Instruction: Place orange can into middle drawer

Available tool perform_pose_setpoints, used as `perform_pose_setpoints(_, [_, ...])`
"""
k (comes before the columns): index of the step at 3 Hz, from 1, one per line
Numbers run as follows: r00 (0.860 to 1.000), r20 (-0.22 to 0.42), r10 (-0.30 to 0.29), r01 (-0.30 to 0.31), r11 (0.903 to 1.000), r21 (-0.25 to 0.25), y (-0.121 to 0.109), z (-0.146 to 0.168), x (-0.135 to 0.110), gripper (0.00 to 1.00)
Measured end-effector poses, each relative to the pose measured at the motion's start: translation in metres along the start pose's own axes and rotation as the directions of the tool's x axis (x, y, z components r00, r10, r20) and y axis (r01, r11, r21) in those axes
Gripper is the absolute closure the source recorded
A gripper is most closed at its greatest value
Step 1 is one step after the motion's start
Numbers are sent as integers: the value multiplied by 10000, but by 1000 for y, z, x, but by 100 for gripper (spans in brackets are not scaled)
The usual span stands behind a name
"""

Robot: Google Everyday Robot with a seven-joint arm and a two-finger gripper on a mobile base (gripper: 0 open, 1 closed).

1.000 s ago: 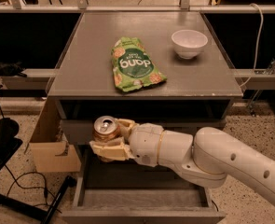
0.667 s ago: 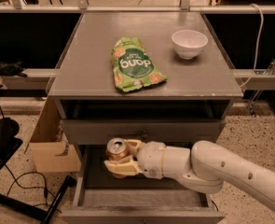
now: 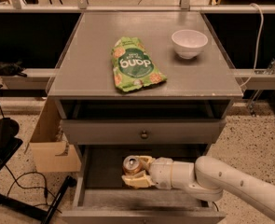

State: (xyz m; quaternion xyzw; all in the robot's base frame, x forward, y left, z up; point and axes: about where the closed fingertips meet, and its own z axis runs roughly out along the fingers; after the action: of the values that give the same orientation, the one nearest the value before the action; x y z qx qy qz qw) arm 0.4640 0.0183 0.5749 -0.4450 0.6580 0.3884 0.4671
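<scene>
The orange can (image 3: 132,164), coppery with a silver top and pull tab, stands upright inside the open middle drawer (image 3: 99,197), low over its flat grey floor. My gripper (image 3: 135,171) reaches in from the right on a white arm, and its cream fingers (image 3: 136,181) are closed around the can's sides. The can's lower part is hidden by the fingers. I cannot tell whether the can touches the drawer floor.
The top drawer with a round knob (image 3: 144,135) is shut just above the can. A green snack bag (image 3: 134,64) and a white bowl (image 3: 189,43) lie on the cabinet top. A cardboard box (image 3: 53,143) stands at the left, with cables on the floor.
My gripper has carried the can down and to the right, from in front of the top drawer into the open middle drawer.
</scene>
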Motion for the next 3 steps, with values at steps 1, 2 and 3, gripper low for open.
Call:
perform_pose_setpoints(1, [10000,-14,-32,32,10000,-33,0,2,0,100])
perform_pose_setpoints(2, [9972,-29,-751,748,9951,-651,-9,19,14,100])
perform_pose_setpoints(3, [9863,-53,-1650,1625,9759,-1457,-21,26,47,100])
